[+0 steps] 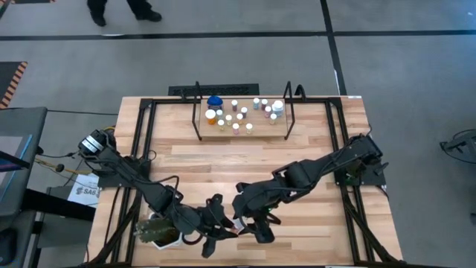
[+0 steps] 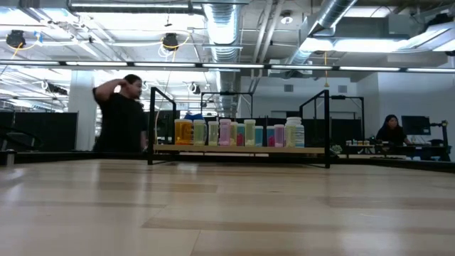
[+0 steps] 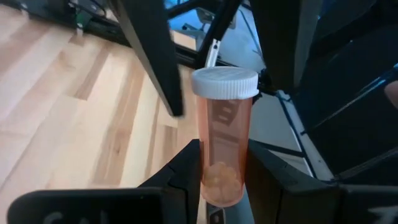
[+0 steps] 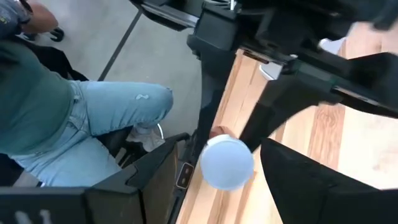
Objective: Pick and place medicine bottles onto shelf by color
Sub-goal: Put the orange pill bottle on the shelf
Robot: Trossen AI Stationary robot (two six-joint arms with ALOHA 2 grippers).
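Left wrist view is showing the left gripper (image 3: 225, 186) pinching an orange bottle (image 3: 222, 140) upright between its fingers, likely for carrying to the shelf (image 1: 242, 128) far ahead, while the right gripper (image 4: 217, 180) is standing part-open around a white cap (image 4: 226, 163).

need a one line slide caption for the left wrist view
Left end effector shut on an orange medicine bottle with a white cap, held upright above the light-wood table.
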